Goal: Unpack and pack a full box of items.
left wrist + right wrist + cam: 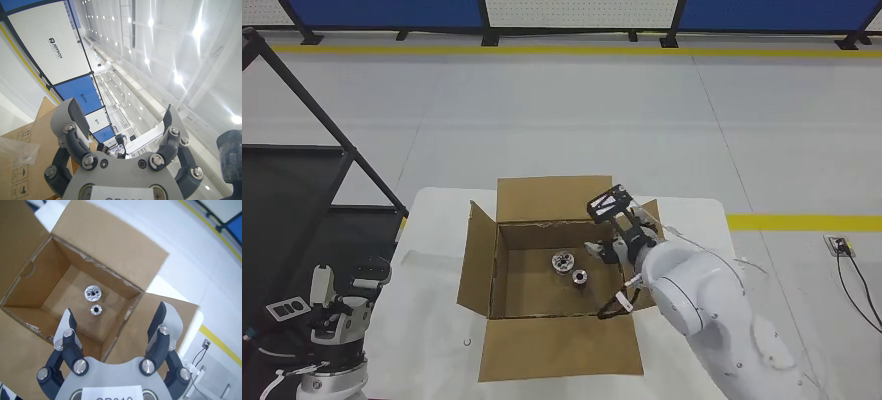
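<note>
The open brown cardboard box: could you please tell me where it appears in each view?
Top view: the open brown cardboard box sits on the white table, flaps spread.
Left wrist view: its printed outer wall stands beside the open left gripper.
Right wrist view: its interior lies beyond the open right gripper.
Shared landmark: the yellow floor stripe.

The box (105,247) is matt brown cardboard, ragged-edged; the larger disc (93,293) and smaller disc (96,310) are shiny metal.
</note>
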